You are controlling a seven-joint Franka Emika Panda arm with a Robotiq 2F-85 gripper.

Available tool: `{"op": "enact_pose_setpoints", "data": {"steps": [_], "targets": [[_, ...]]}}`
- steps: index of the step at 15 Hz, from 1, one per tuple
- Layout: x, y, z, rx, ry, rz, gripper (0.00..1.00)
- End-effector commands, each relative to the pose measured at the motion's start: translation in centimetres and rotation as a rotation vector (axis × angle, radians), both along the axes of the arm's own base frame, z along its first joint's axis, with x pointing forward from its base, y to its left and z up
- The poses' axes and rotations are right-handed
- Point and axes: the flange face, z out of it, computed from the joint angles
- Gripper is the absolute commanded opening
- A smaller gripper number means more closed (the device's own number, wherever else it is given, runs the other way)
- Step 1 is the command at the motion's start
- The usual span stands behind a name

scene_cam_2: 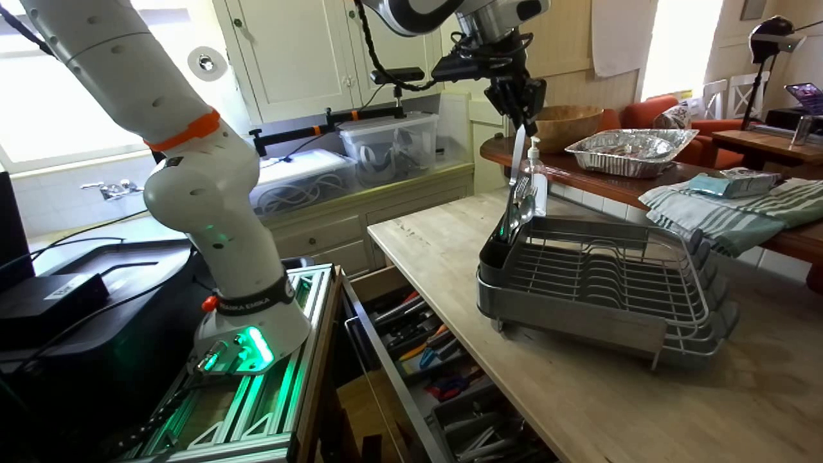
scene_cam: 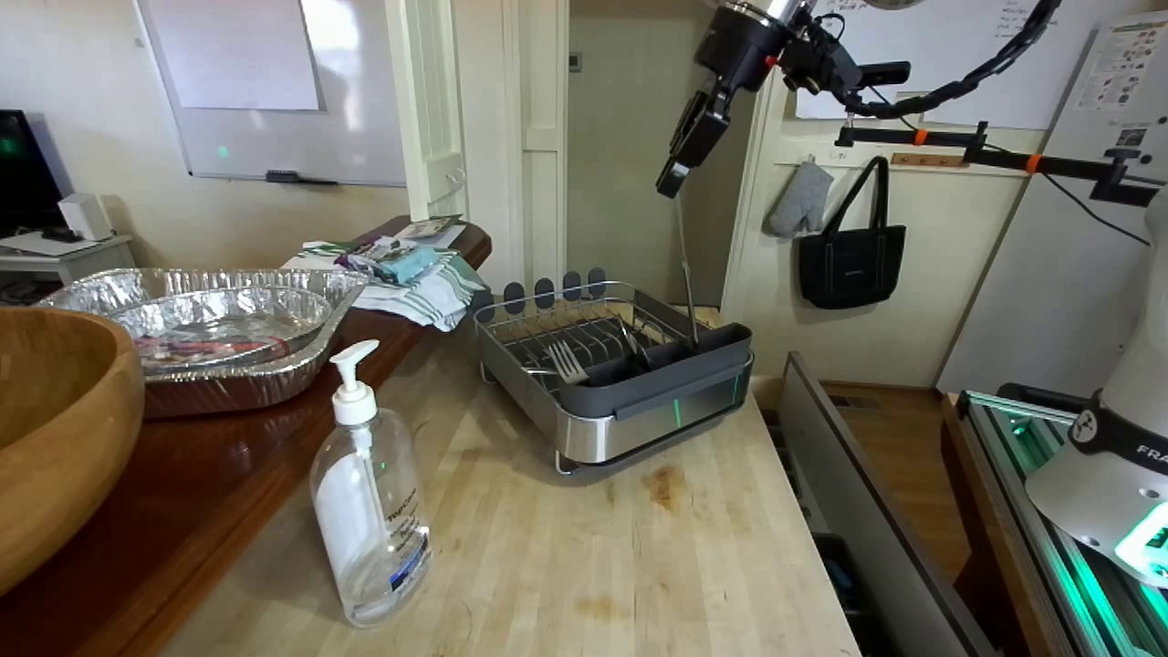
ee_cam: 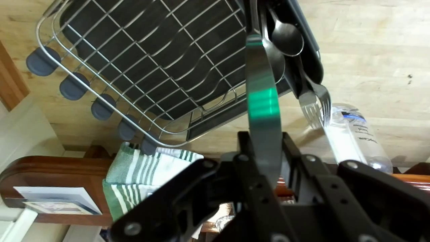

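Tool [ee_cam: 265, 136] is up at 12 over the holder [scene_cam: 680, 379], and it's got the knife [ee_cam: 263, 97]: blade end btwn the fingers, gap filled edge to edge, so looks gripped, not just brushed. Knife stands nr upright, handle end down at 6 o'clock, seemingly in the holder, on one edge of the rack [scene_cam_2: 578, 321]. Progress, far as we can see: grip on blade prob. done; knife not clear of holder, not released by tool either, so both of those are open. Wrist view now, clock from mid-blade: spoons [ee_cam: 288, 39] at 1, right beside the handle; forks [ee_cam: 309, 99] at 3, heads poking past the holder; bottle [ee_cam: 361, 134] at 4, on the worktop [ee_cam: 386, 67]; towel [ee_cam: 141, 171] at 8. In an exterior view, drawer [scene_cam: 839, 465] is pulled out, approx. 5 o'clock from tool.
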Motion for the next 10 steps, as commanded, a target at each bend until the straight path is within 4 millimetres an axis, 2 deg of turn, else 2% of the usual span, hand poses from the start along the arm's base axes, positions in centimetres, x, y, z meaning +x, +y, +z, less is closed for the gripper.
{"op": "enact_pose_setpoints", "data": {"steps": [1, 10], "targets": [[-1.2, -0.6, 0.1, -0.025, 0.031, -0.023, 0.06], [-1.5, -1.5, -1.1, -0.032, 0.069, -0.027, 0.06]]}}
